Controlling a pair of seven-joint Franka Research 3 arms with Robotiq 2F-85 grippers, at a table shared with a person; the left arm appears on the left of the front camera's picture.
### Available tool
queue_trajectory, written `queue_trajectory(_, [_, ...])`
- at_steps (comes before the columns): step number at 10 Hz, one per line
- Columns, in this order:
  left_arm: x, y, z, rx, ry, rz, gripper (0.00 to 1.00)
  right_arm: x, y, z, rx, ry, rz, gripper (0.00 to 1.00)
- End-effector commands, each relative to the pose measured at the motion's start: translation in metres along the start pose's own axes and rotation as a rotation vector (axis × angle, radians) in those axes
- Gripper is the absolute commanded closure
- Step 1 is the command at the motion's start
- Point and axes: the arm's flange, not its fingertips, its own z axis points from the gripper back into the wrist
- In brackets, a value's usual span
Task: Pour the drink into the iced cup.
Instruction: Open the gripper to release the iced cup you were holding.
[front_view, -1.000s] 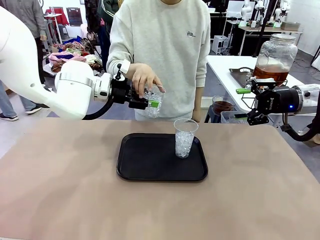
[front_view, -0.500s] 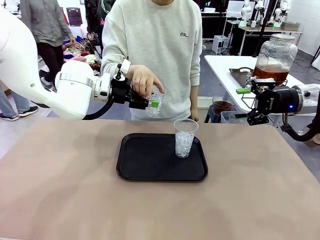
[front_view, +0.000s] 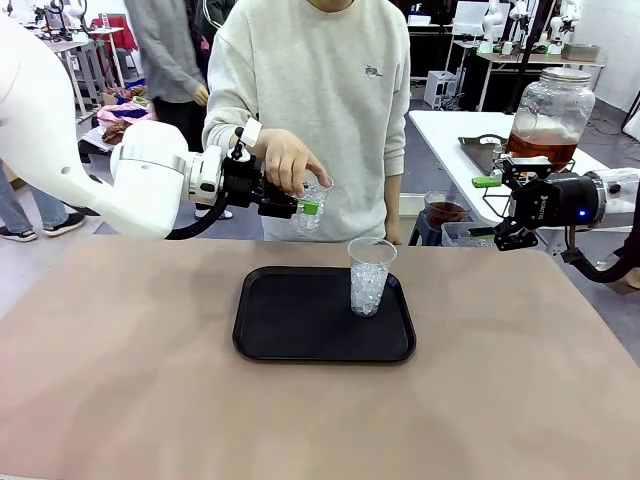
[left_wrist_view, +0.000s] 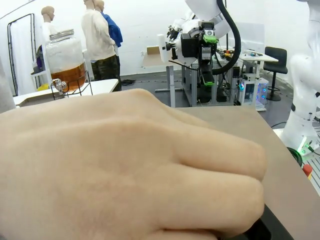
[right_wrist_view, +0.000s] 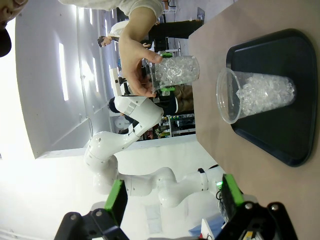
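Observation:
An iced cup (front_view: 369, 277) of clear plastic stands upright on the right side of a black tray (front_view: 300, 320). My left gripper (front_view: 300, 207) is shut on a second clear cup of ice (front_view: 311, 207), held above the table's far edge. A person's hand (front_view: 288, 160) grasps that cup from above. In the left wrist view this hand (left_wrist_view: 125, 165) hides my fingers. The drink (front_view: 540, 147), amber liquid in a large glass jar, stands on a white side table behind my right gripper (front_view: 492, 210), which is open and empty. The right wrist view shows both cups (right_wrist_view: 175, 72) (right_wrist_view: 255, 95).
A small cup of dark brown liquid (front_view: 443, 212) sits beyond the table's far right corner. The person stands at the far edge, behind the tray. The brown tabletop (front_view: 120, 380) spreads around the tray.
Both grippers, the cups and the hand on the held cup have stayed where they were. Only people in the background have walked.

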Motion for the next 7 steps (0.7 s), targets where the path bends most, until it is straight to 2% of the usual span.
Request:
queue_trajectory(1, [0.0022, -0.001, 0.0014, 0.004, -0.007, -0.015, 0.28, 0.0, 0.0018, -0.0004, 0.002, 0.0, 0.004, 0.0])
queue_trajectory(7, [0.0022, -0.001, 0.0014, 0.004, -0.007, -0.015, 0.28, 0.0, 0.0018, -0.0004, 0.002, 0.0, 0.004, 0.0])
